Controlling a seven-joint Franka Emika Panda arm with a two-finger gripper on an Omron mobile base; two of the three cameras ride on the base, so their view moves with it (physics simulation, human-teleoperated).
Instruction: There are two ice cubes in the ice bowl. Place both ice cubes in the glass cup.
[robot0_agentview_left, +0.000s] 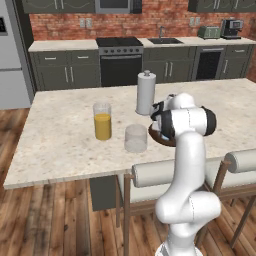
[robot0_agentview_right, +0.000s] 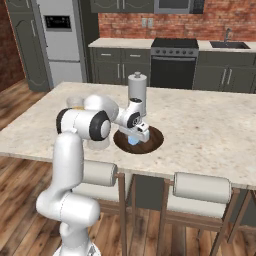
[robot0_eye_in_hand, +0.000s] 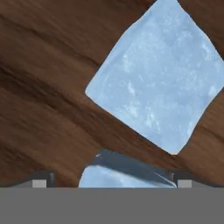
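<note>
We see the gripper (robot0_agentview_right: 136, 138) down inside the ice bowl (robot0_agentview_right: 155, 140), low over its wooden floor. In the hand view a second ice cube (robot0_eye_in_hand: 124, 175) sits at the bottom edge between the finger tips (robot0_eye_in_hand: 39, 180) — jaws look apart on either side of it, but we cannot tell whether they are clamped on it or not. One ice cube (robot0_eye_in_hand: 157, 78) lies just ahead on the bowl floor, apart from the fingers. The glass cup (robot0_agentview_left: 135, 138) stands just beside the bowl on the counter (robot0_agentview_left: 60, 130), empty as far as we can tell. Juice glass (robot0_agentview_left: 102, 121) and white canister (robot0_agentview_left: 146, 93) are near. Risk, we judge: slick cube squirts out on closing — or the swing to the cup clips the canister.
</note>
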